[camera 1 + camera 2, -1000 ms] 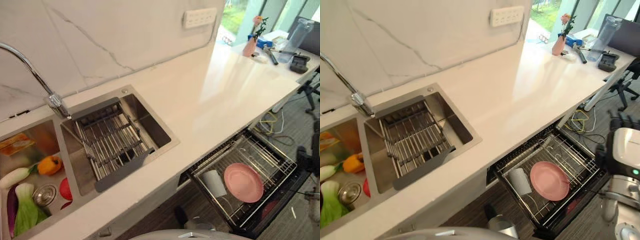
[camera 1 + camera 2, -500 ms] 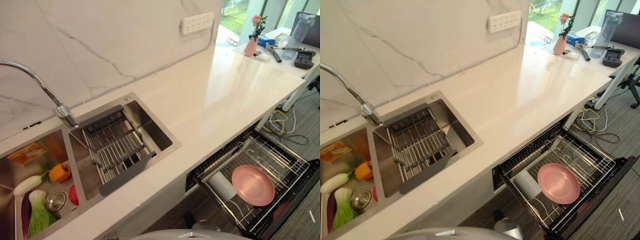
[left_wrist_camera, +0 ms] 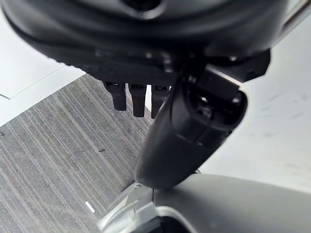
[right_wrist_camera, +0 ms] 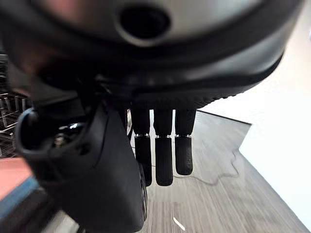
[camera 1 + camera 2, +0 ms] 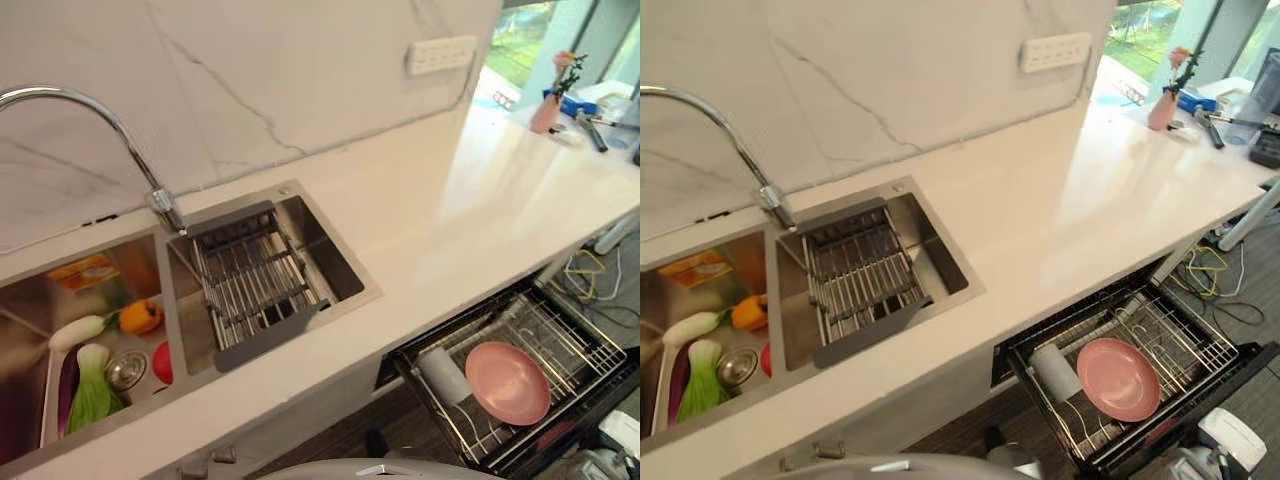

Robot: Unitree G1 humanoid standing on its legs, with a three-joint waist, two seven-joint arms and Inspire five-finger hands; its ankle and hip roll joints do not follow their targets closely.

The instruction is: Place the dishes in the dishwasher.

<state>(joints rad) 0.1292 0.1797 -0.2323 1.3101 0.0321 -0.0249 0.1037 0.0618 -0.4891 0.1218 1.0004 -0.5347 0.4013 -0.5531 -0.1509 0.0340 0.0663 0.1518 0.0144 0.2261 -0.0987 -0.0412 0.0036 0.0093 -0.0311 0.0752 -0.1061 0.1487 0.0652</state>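
Both hands hanging, L point(image 3: 184, 126) open & R point(image 4: 92, 165) nearly closed. Plate point(image 5: 1118, 379) lying in rack point(image 5: 1185, 335): prob. light, stiff, slick; grab by rim.

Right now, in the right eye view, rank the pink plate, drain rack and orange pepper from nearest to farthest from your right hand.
The right hand hangs by the dishwasher rack, lower right.
1. Pink plate, in the dishwasher rack, right.
2. Drain rack, in the right sink basin, middle.
3. Orange pepper, left basin, far left.
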